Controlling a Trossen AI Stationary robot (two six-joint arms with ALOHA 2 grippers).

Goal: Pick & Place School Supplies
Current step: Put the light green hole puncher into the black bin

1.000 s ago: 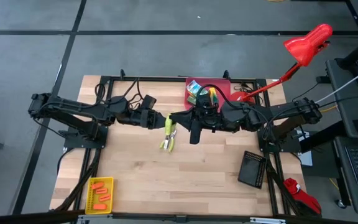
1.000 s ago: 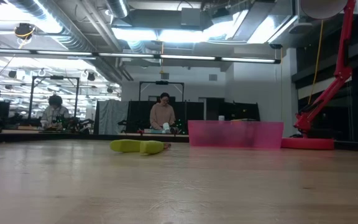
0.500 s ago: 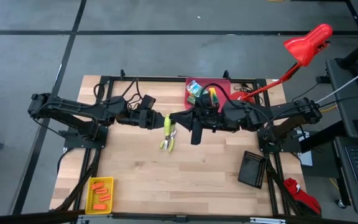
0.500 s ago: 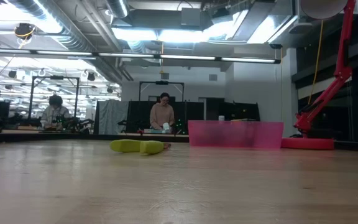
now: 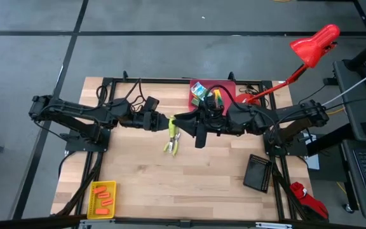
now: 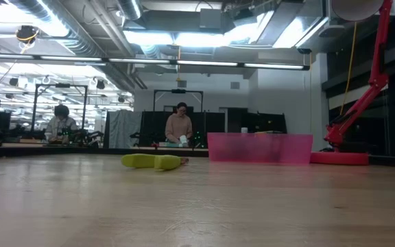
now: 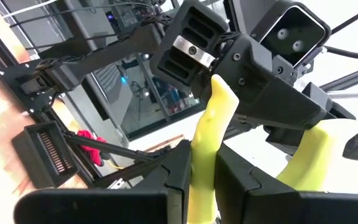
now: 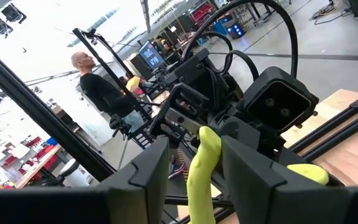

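High over the table's middle, a pair of pliers with yellow-green handles (image 5: 171,126) hangs between my two arms. My left gripper (image 7: 202,168) is shut on one handle. My right gripper (image 8: 194,152) reaches in from the other side, its fingers open and standing either side of a handle (image 8: 201,165); whether a finger touches it I cannot tell. The low view shows neither gripper. A second pair of pliers (image 6: 153,161) lies flat on the wood. Green-and-yellow crayon boxes (image 5: 201,93) sit in the red bin (image 5: 229,88). Orange sticks (image 5: 104,202) lie in the yellow bin (image 5: 96,188). My left gripper pinches one yellow-green handle (image 7: 205,146) between its two fingers, coming in about level from the table's left. The handle runs out past the fingertips toward the right gripper. The other handle (image 7: 312,158) stands free beside it, and the pliers are lifted clear of the table.
A black bin (image 5: 258,173) stands near the table's right front corner. A red desk lamp (image 5: 310,48) rises past the far right corner. Bare wood lies between the yellow bin and the black bin. People sit in the room beyond.
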